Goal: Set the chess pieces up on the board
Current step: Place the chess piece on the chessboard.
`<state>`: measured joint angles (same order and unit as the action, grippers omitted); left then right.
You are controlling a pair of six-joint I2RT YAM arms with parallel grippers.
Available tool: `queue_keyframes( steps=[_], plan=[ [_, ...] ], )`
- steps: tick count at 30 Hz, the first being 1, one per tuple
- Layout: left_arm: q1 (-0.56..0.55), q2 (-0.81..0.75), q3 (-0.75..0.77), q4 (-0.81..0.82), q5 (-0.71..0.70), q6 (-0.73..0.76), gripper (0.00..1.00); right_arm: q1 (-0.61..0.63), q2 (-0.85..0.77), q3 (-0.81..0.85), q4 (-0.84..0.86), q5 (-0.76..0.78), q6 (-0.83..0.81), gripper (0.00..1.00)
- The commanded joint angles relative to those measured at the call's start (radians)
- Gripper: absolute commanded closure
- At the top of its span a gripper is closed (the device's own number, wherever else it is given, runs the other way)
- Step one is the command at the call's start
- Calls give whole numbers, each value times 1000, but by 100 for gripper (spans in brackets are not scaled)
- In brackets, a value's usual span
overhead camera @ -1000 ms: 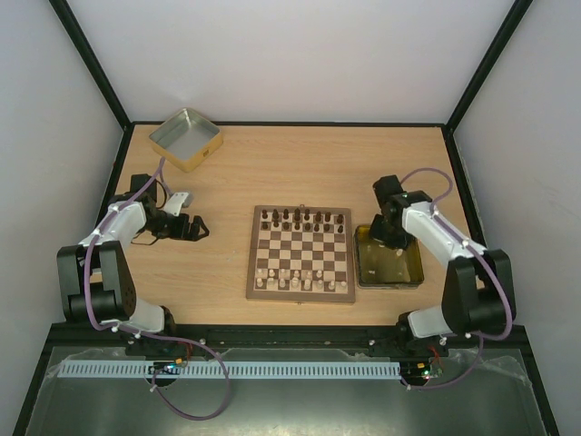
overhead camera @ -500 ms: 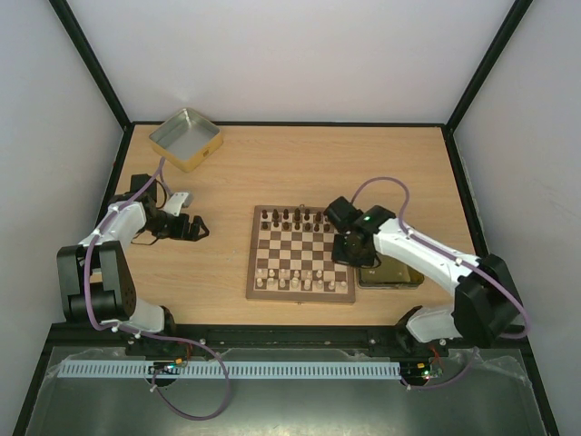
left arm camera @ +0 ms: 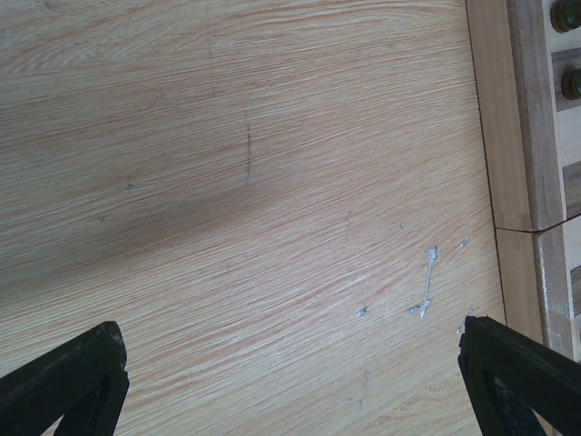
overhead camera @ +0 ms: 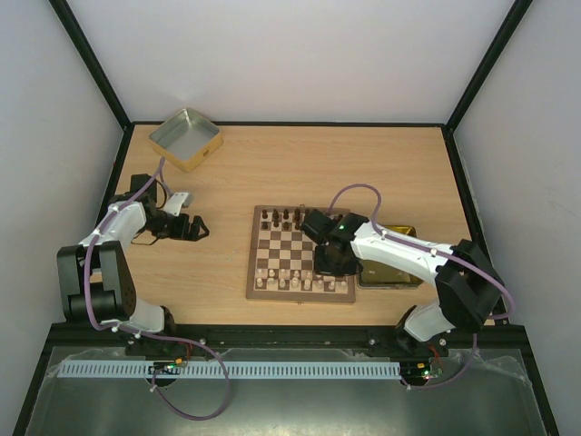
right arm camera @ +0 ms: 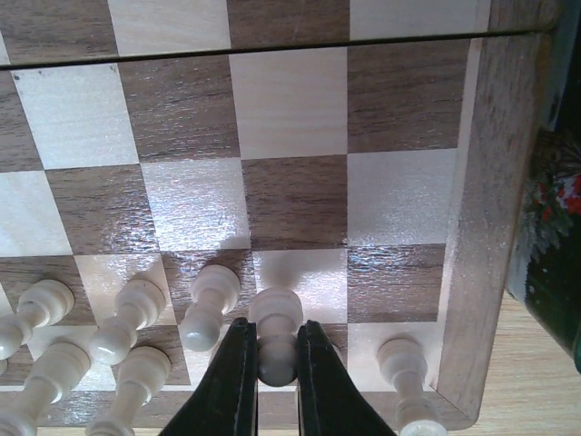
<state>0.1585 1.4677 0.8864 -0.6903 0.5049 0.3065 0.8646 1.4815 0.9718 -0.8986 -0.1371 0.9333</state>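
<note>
The chessboard lies mid-table, dark pieces along its far row, cream pieces along its near rows. My right gripper hangs over the board's near right part. In the right wrist view it is shut on a cream pawn, held just above a pale square in the second row. Cream pieces stand to its left and one at its right, on the board. My left gripper hangs open and empty above the table left of the board, whose frame shows in the left wrist view.
A dark tin tray lies right of the board, partly under my right arm. A shallow metal tin sits at the far left corner. In the left wrist view the wide-apart fingers frame bare, scratched tabletop.
My right arm swung left from the dark tin tray to over the board's near right corner, carrying the cream pawn. The left arm has not moved.
</note>
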Motion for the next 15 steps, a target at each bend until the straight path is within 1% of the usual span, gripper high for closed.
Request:
queue_keyframes(
  steps=[1,15],
  plan=[
    [6,-15,24,-15,9,5,1,6,0,-7,7,7,29,97],
    [7,-19,23,-17,12,6,1,8,31,-9,12,18,28,97]
  ],
)
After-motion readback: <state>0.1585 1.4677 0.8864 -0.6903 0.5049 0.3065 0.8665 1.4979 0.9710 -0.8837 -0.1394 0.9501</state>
